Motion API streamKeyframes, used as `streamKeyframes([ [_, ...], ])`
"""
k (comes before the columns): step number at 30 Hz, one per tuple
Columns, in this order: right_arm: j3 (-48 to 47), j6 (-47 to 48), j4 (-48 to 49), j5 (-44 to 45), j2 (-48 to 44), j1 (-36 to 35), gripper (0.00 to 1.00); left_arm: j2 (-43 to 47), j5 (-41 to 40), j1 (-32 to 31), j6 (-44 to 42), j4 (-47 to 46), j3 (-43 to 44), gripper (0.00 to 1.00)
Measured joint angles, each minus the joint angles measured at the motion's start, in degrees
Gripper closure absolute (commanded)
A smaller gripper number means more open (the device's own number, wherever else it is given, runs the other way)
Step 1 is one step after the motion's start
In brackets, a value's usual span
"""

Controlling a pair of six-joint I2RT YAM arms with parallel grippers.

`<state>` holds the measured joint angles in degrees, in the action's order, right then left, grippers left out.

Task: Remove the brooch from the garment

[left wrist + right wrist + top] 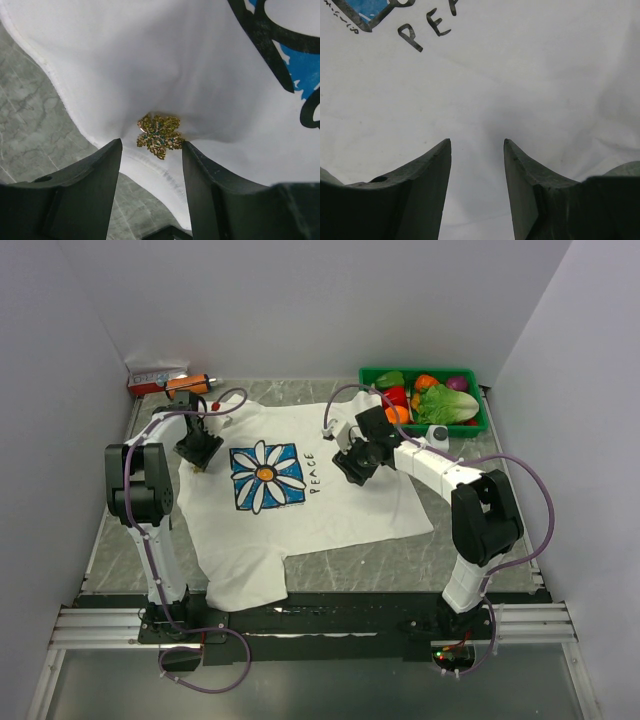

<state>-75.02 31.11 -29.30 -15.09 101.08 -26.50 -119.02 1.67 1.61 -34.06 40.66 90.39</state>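
1 brooch (159,136) on 1 garment (330,505); left hand (151,144) and right hand (477,142) both gape, gripping nothing.

Overhead, the left gripper (197,464) seemingly hides the brooch (159,136); wrist views crop the garment (520,75).

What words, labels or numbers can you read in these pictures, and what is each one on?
"PEACE": black letters on the white T-shirt, beside the daisy print; the right wrist view shows only "PEA".
Small writing along the edge of the blue square: too small to read.
Print on the red and white box at the back left: too blurred to read.
No other text is legible.
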Motion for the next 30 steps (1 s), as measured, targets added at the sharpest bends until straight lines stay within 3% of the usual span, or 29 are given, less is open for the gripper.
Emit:
streamKeyframes([
  [15,0.0,0.0,0.0,0.0,0.0,0.0,0.46,-0.6,-0.5,-1.1,-2.5,0.6,-0.7,0.46],
  [23,0.0,0.0,0.0,0.0,0.0,-0.3,0.46,-0.7,-0.5,-1.2,-2.6,0.7,-0.7,0.55],
  [30,0.0,0.0,0.0,0.0,0.0,-0.4,0.47,-0.7,-0.6,-1.2,-2.6,2.2,0.5,0.55],
])
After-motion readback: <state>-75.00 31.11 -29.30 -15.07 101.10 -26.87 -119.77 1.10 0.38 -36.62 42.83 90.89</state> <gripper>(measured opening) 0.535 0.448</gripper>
